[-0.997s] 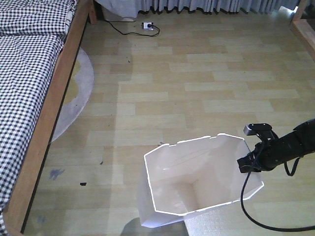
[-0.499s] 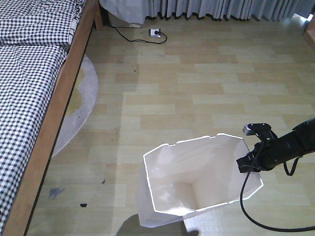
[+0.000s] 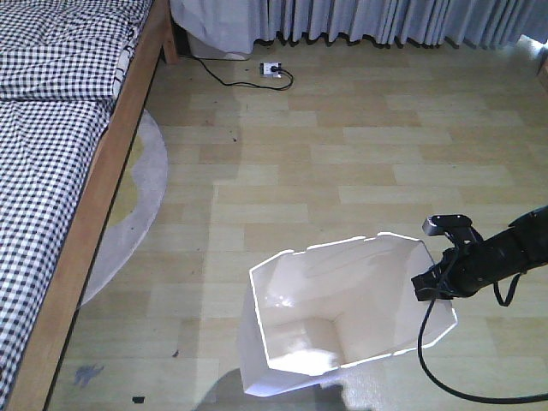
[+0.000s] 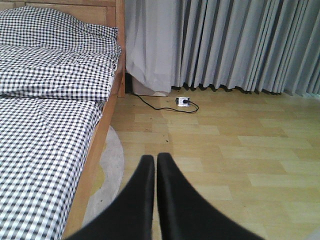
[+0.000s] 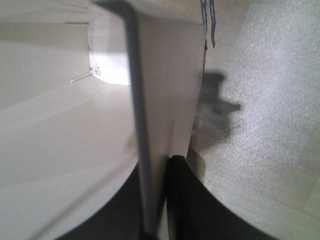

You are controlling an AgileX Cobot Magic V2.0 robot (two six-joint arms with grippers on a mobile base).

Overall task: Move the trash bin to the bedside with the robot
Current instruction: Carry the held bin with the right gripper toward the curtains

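The white trash bin (image 3: 291, 342) is held up over the wooden floor at the lower middle of the front view, its cream inside showing. My right gripper (image 3: 425, 287) is shut on its right rim, with a black cable hanging below the arm. In the right wrist view the bin's wall (image 5: 165, 75) runs between the jaws of the right gripper (image 5: 156, 169). The bed (image 3: 51, 128), with checked bedding and a light wooden frame, fills the left side, well apart from the bin. My left gripper (image 4: 156, 158) is shut with nothing in it and points at the floor beside the bed (image 4: 50, 100).
A round grey rug (image 3: 128, 214) lies against the bed frame. A white power strip (image 3: 272, 68) with a black cable sits by the grey curtains (image 3: 385, 21) at the far wall. Small dark marks dot the floor near the bed's foot.
The floor, bed and power strip have slid down the front view toward me, so the base has rolled forward. The bin and right gripper keep their place in the view.
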